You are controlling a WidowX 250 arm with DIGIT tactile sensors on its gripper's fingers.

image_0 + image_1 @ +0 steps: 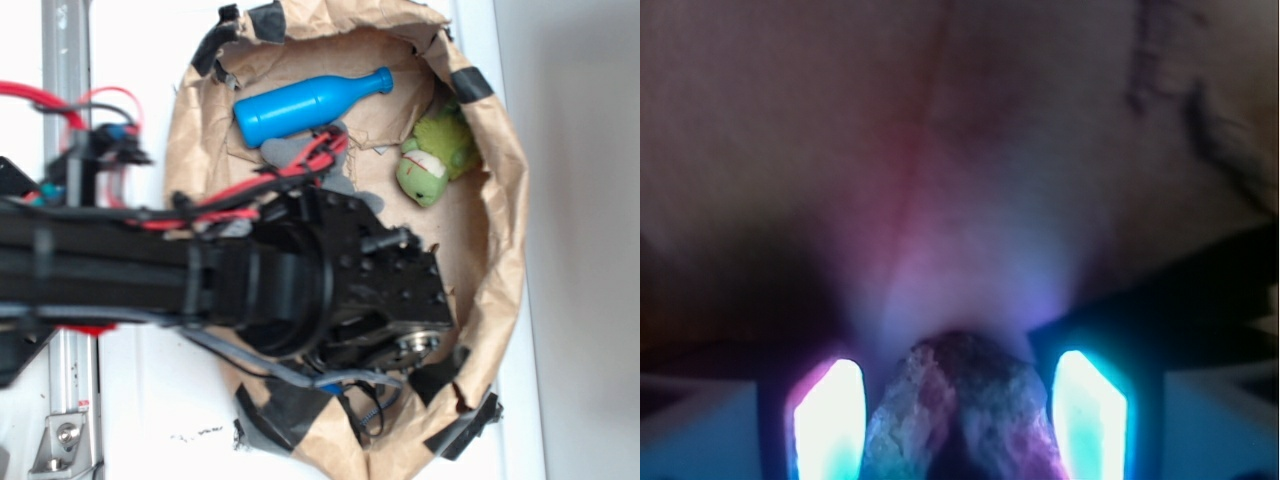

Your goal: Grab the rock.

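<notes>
Rock (962, 410) sits squarely between glowing fingers (830, 420) | gripper (960, 425) straddles it, grip unconfirmed | paper-lined bin (500, 200) beneath

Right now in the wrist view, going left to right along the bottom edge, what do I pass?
Left glowing cyan-white finger pad → rough speckled brown-grey rock sitting between the jaws → right glowing cyan-white finger pad. Crumpled brown paper fills the background behind all three.
</notes>
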